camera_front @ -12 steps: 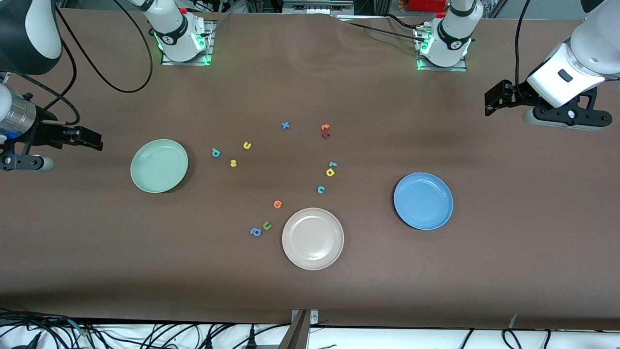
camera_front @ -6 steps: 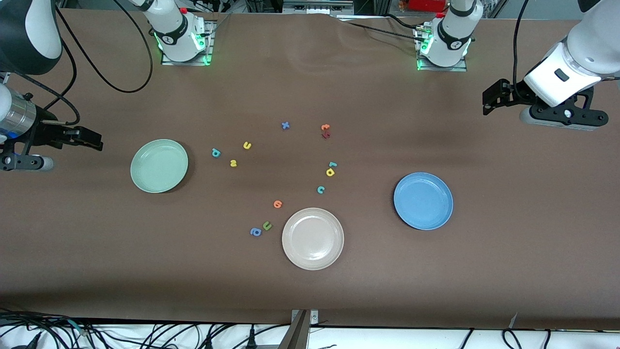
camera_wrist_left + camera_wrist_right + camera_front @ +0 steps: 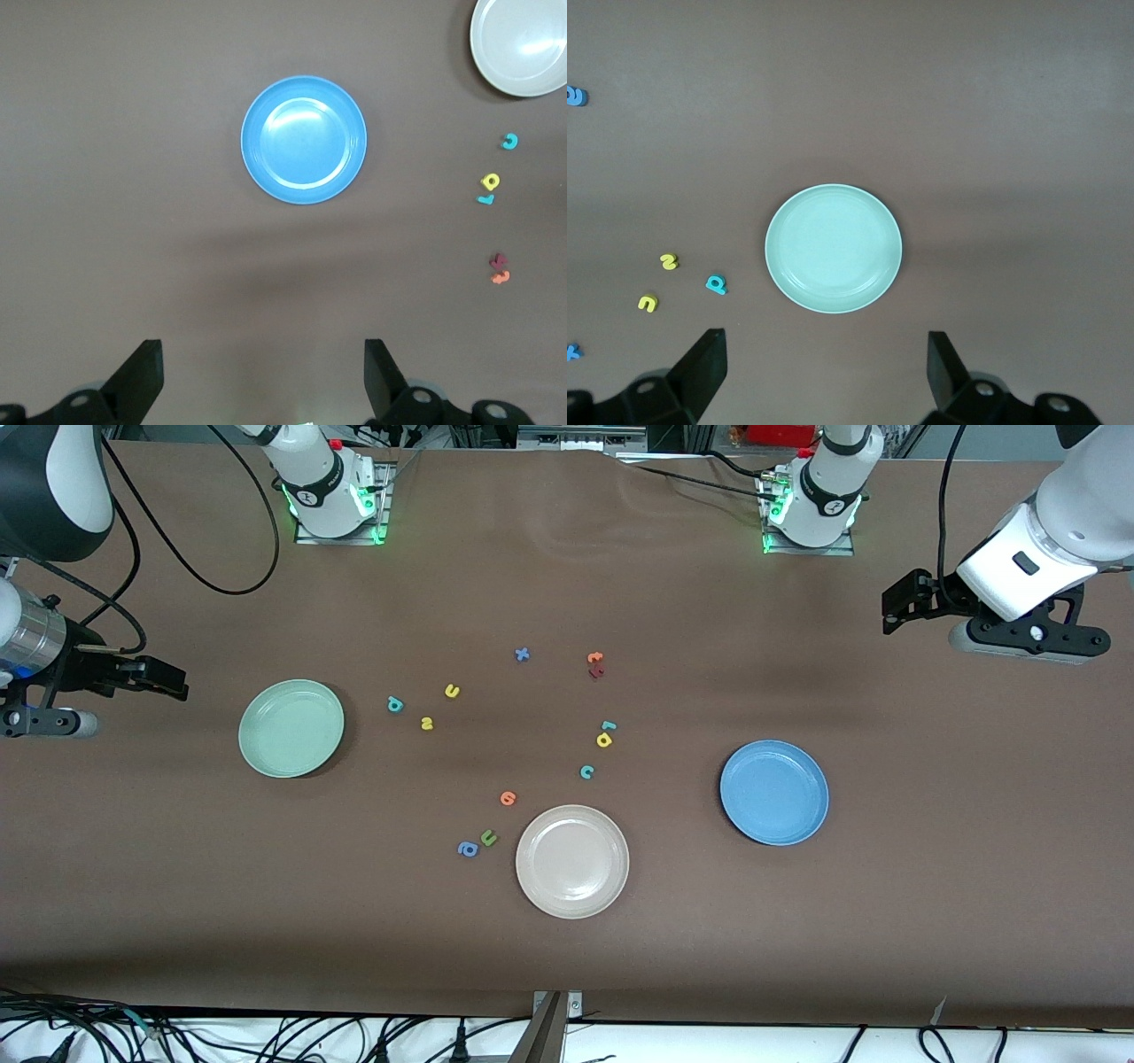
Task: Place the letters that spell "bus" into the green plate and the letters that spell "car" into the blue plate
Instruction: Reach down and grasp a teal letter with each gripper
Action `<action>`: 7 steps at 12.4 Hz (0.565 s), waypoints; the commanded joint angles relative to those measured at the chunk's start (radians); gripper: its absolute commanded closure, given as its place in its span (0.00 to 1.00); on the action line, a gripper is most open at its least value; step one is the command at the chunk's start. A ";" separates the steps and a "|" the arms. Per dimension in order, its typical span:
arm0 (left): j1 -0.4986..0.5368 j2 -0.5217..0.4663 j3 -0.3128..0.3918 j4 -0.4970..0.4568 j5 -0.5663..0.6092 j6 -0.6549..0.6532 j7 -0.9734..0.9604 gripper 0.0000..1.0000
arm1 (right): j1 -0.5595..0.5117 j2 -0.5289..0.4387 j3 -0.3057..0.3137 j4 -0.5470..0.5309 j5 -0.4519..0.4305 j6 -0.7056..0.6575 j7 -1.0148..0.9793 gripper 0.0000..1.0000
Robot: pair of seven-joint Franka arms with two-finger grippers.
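Observation:
The green plate (image 3: 291, 728) (image 3: 834, 248) lies toward the right arm's end, with the teal "b" (image 3: 395, 705), yellow "u" (image 3: 452, 691) and yellow "s" (image 3: 427, 724) on the table beside it. The blue plate (image 3: 774, 792) (image 3: 304, 139) lies toward the left arm's end. The teal "c" (image 3: 586, 771), yellow "a" (image 3: 604, 740) and teal "r" (image 3: 609, 726) sit mid-table. My left gripper (image 3: 897, 605) (image 3: 263, 376) hangs open and empty over bare table past the blue plate. My right gripper (image 3: 168, 679) (image 3: 826, 367) hangs open and empty beside the green plate.
A beige-white plate (image 3: 572, 861) sits nearest the front camera. Beside it lie an orange letter (image 3: 508, 798), a green "u" (image 3: 488, 837) and a blue "a" (image 3: 468, 849). A blue "x" (image 3: 522, 654), an orange letter (image 3: 595, 658) and a dark red one (image 3: 596, 672) lie nearer the bases.
The left arm's hand has shifted a little toward the table's middle. The right arm, the plates and the letters have not moved.

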 commanded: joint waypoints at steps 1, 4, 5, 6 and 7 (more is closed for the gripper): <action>-0.007 0.044 -0.034 -0.003 -0.047 -0.056 0.010 0.00 | -0.004 -0.012 0.010 -0.013 0.015 0.002 0.010 0.00; -0.039 0.133 -0.072 0.000 -0.070 0.014 0.007 0.00 | 0.011 -0.010 0.010 -0.031 0.015 0.016 0.044 0.00; -0.067 0.165 -0.083 0.000 -0.082 0.054 0.002 0.00 | 0.025 -0.010 0.010 -0.039 0.015 0.030 0.058 0.00; -0.101 0.193 -0.083 0.000 -0.088 0.101 -0.002 0.00 | 0.042 -0.010 0.010 -0.052 0.015 0.048 0.084 0.00; -0.140 0.240 -0.083 0.000 -0.088 0.172 -0.002 0.00 | 0.057 -0.009 0.010 -0.072 0.015 0.069 0.123 0.00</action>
